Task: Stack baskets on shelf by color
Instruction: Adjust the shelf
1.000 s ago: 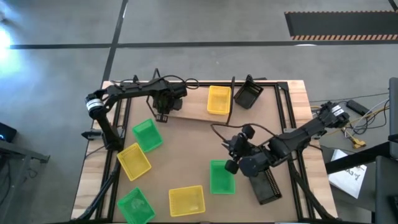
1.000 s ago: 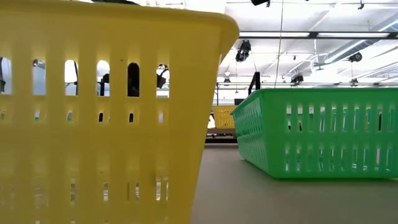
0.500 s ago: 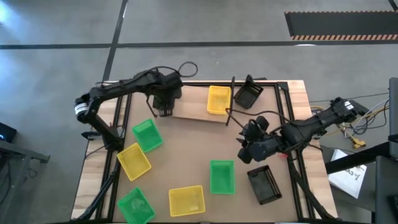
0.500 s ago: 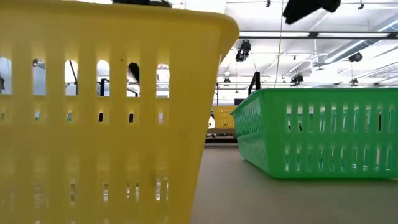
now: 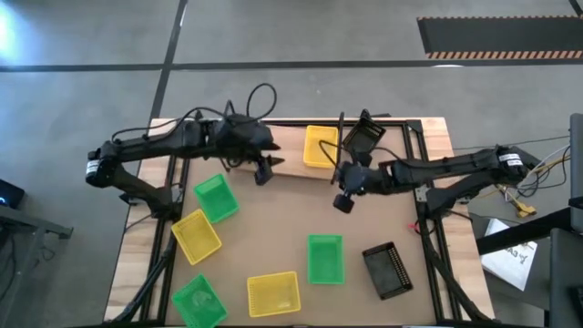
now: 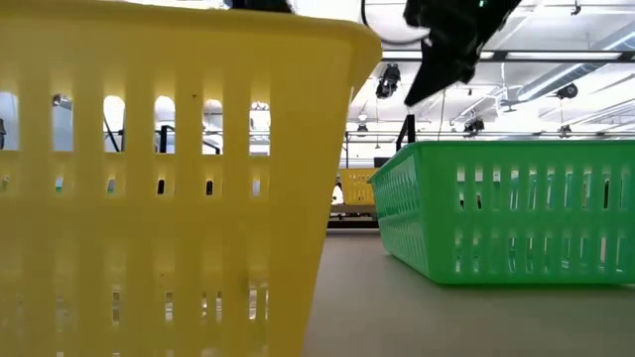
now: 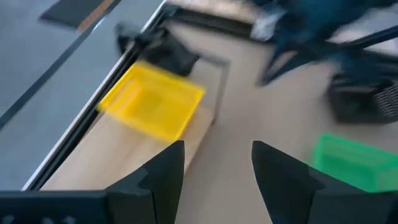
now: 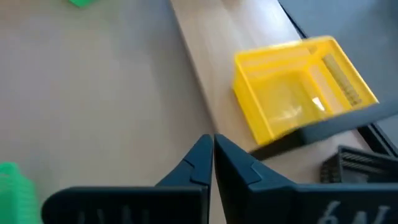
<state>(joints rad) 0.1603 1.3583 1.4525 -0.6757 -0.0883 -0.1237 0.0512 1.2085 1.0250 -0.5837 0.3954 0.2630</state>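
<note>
The shelf (image 5: 287,162) is a light-wood plank at the table's far side. One yellow basket (image 5: 320,146) stands on its right end, and it also shows in the left wrist view (image 7: 152,102) and the right wrist view (image 8: 298,84). A black basket (image 5: 363,138) stands tilted just right of the shelf. My left gripper (image 5: 264,171) is open and empty (image 7: 214,168) at the shelf's near edge. My right gripper (image 5: 342,202) is shut and empty (image 8: 213,158) above the table, near the shelf's right end.
On the table lie green baskets (image 5: 216,198), (image 5: 325,258), (image 5: 199,301), yellow baskets (image 5: 196,235), (image 5: 272,293) and a black basket (image 5: 387,271). The low view is filled by a near yellow basket (image 6: 169,178) and a green basket (image 6: 506,208). Bare tabletop lies between the two grippers.
My right gripper has gone from beside the black basket at the table's near right toward the far edge, up to the shelf's right end. My left gripper has gone from the shelf's left end toward the table's right and up. The baskets have stayed where they were.
</note>
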